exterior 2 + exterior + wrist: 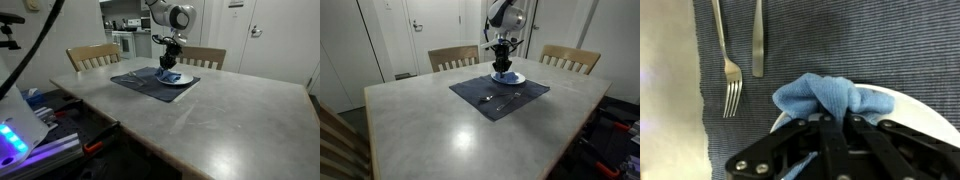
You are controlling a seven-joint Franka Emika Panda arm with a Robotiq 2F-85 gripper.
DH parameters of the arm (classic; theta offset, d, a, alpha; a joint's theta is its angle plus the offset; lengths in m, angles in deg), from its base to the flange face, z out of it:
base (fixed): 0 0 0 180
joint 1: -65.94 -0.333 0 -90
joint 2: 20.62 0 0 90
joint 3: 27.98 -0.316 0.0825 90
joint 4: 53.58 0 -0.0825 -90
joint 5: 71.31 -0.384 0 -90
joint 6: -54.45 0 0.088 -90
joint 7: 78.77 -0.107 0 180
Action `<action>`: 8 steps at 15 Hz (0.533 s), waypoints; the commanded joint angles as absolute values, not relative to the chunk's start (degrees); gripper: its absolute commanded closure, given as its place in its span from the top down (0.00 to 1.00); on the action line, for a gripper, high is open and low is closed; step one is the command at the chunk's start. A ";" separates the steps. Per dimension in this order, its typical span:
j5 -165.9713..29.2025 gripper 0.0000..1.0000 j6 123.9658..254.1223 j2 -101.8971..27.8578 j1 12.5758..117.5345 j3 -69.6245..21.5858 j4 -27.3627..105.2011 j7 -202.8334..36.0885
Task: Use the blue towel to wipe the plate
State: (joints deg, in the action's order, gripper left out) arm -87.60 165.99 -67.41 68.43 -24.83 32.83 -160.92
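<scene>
A white plate [514, 78] sits on the far part of a dark blue placemat [470, 90]; both also show in an exterior view, the plate [181, 81] and the placemat [135, 80]. My gripper [502, 66] is tilted over the plate, shut on the blue towel [820, 98], which is bunched between the fingers and pressed on the plate [908, 108]. In an exterior view the towel [167, 76] shows under the gripper [168, 66].
A fork [730, 68] and a spoon [758, 40] lie on the placemat beside the plate. The mat lies on a grey marble table [430, 125]. Two wooden chairs [453, 58] [570, 58] stand at the far edge.
</scene>
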 commanded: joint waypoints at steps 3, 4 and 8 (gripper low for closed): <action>-89.57 0.02 160.93 -65.41 70.67 -23.75 36.87 -159.43; -89.50 0.02 161.61 -65.54 70.81 -23.29 37.12 -159.66; -87.85 0.02 166.29 -66.60 70.22 -20.85 36.88 -160.99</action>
State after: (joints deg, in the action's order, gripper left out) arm -87.99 163.10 -67.37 70.41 -22.22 34.82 -161.01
